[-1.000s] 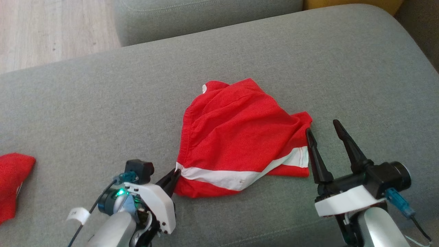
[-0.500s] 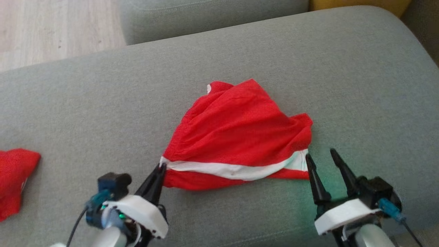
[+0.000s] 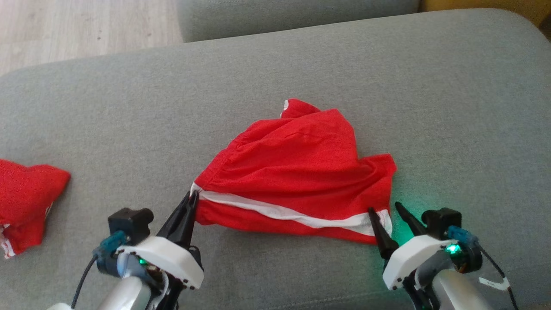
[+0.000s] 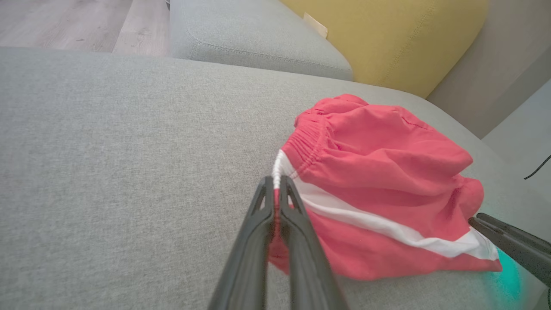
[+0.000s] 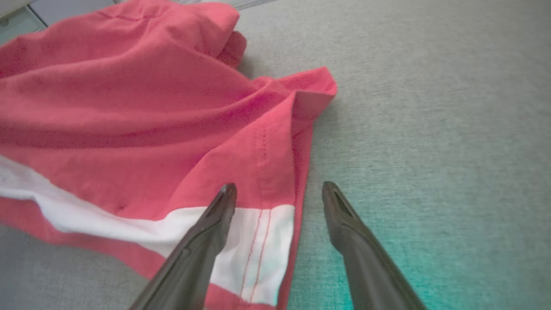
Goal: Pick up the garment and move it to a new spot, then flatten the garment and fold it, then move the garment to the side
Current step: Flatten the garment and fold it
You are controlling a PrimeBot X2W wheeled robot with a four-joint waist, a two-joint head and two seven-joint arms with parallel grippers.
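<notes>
The garment (image 3: 297, 172) is a pair of red shorts with a white stripe, lying crumpled on the grey sofa cushion (image 3: 129, 129). My left gripper (image 3: 191, 200) is shut on the garment's left corner, at the end of the elastic waistband (image 4: 301, 142) where the stripe begins; the wrist view shows both fingers (image 4: 275, 215) pressed together on the cloth. My right gripper (image 3: 383, 209) stands open at the garment's right hem, one finger (image 5: 215, 215) over the white stripe (image 5: 254, 241) and the other over bare cushion (image 5: 430, 129), with the hem's edge between them.
A second red cloth (image 3: 26, 198) lies at the cushion's left edge. Another grey cushion (image 3: 280, 17) sits behind, with wooden floor (image 3: 64, 30) at the far left. A yellow cushion (image 4: 387, 38) stands at the back. Bare cushion spreads to the left and right of the garment.
My left gripper has pulled the garment's left corner further left, stretching the stripe out. My right gripper has come back and down to the right hem. The camera has also shifted.
</notes>
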